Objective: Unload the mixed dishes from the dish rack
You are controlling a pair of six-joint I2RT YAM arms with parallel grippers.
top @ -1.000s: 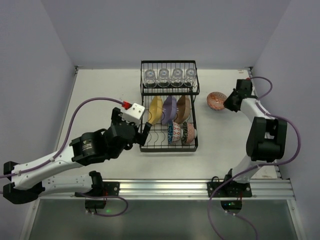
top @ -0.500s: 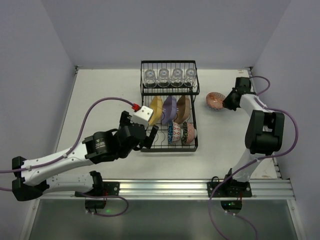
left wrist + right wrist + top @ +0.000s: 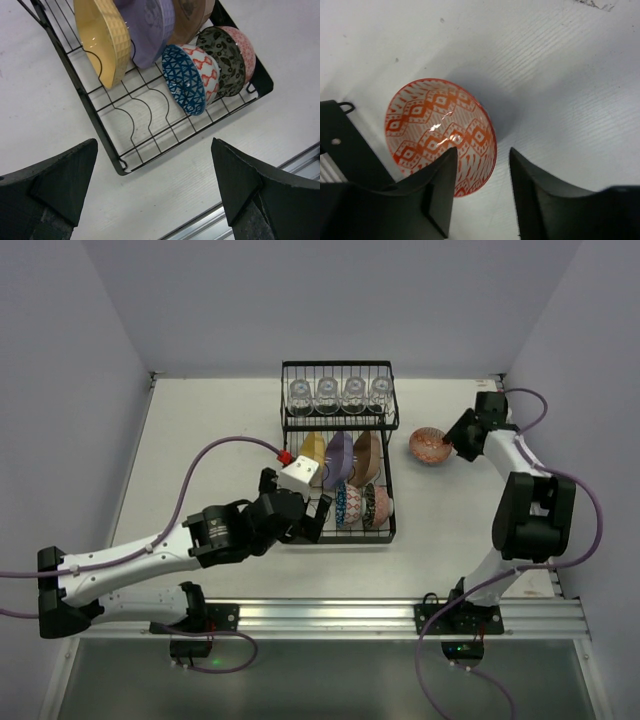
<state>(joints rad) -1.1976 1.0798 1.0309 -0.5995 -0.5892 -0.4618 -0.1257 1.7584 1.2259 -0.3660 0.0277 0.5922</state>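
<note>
Dish rack [image 3: 337, 538] holds glasses [image 3: 340, 393], upright plates [image 3: 339, 460], bowls [image 3: 360, 505]; orange bowl [image 3: 430, 444] is outside.

Rack [image 3: 82, 100]: your left wrist view cuts it off at the top edge.
Plates [image 3: 102, 40]: tops cropped; the brown plate [image 3: 192, 20] barely shows.
Bowl [image 3: 440, 125]: near rim hidden behind the right gripper [image 3: 482, 155]; whether you're touching it, can't tell.
Glasses [image 3: 340, 392]: from above, too small to tell upright or inverted.

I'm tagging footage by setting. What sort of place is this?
Probably a robotics lab test cell, not a kitchen: a white table boxed in by plain walls, two arms bolted to a metal rail, a dish rack.
</note>
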